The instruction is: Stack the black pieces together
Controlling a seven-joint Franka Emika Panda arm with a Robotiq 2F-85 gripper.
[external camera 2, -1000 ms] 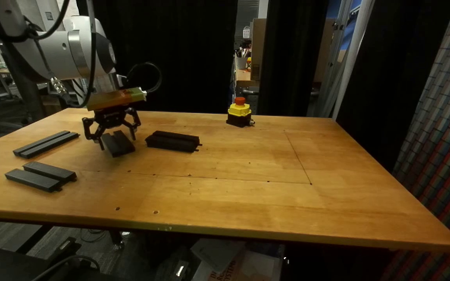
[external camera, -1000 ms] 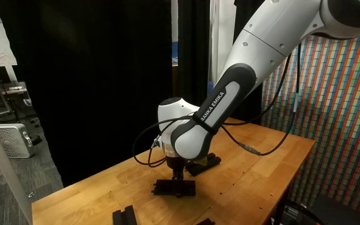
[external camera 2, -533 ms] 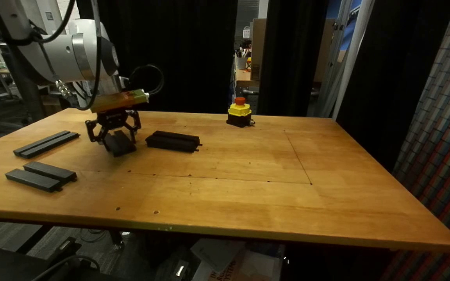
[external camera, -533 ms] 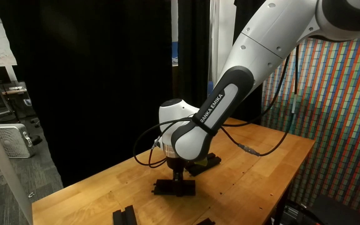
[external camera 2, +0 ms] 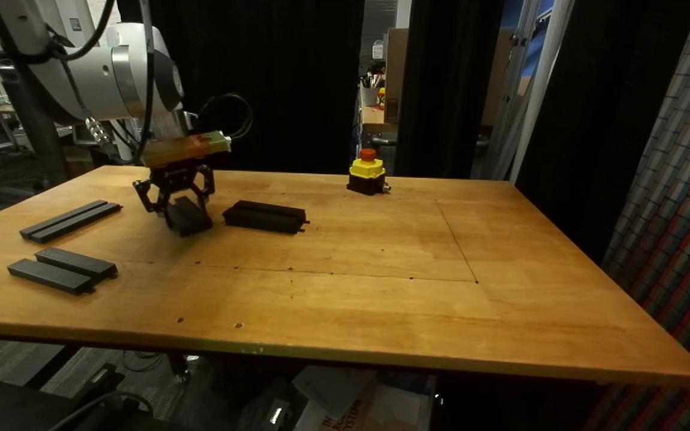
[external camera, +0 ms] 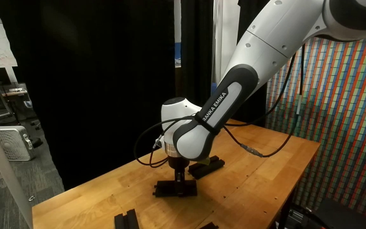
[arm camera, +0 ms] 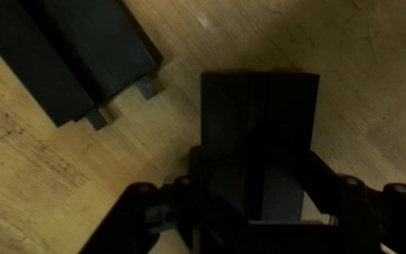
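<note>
Item 1. Held piece [arm camera: 256, 134]: matte black, grooved lengthwise. Place: inward from the left edge of the desk [external camera 2: 381, 311], as an exterior view shows it; lifted or touching the desk, cannot be told. Claw [external camera 2: 188, 215]: partly spread, to the piece's width, pressed on both long sides near mid-length.

Item 2. Neighbouring slab [external camera 2: 265, 216]: black, beside the held piece, farther from the left edge; two end tabs [arm camera: 146, 88]; single or doubled, cannot be told.

Item 3. Outer slab [external camera 2: 72, 222]: black, flat, near the left edge.

Item 4. Near slab [external camera 2: 60, 275]: black, flat, toward the near left corner.

Handling, by judgement: stiff, probably light plastic; dull faces likely give fair friction. The end tabs seem the weakest part and may snag on landing; fragility elsewhere appears low. Recommended hold: square across the long sides, at the middle, tabs clear, piece level for stacking.
</note>
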